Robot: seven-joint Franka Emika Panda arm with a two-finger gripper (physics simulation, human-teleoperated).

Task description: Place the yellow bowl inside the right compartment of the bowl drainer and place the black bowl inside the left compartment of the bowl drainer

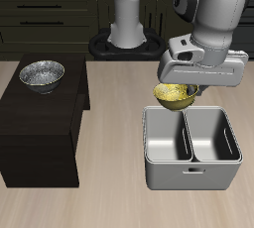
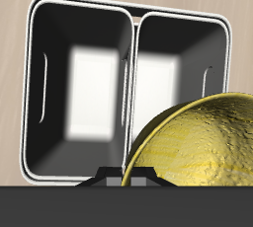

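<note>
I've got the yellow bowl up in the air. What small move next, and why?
Probably carry it forward a little over the drainer before lowering: the yellow bowl, held in the gripper, hangs just behind the bowl drainer, off its back rim rather than over a well. Both wells look empty.

both bowl drainer [image 1: 191, 163] wells open, unobstructed

Dark cabinets [image 1: 50, 14] behind wooden table [image 1: 109, 202]

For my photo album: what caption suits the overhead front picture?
Robot hand carrying yellow bowl above the bowl drainer; black bowl waits.
</note>
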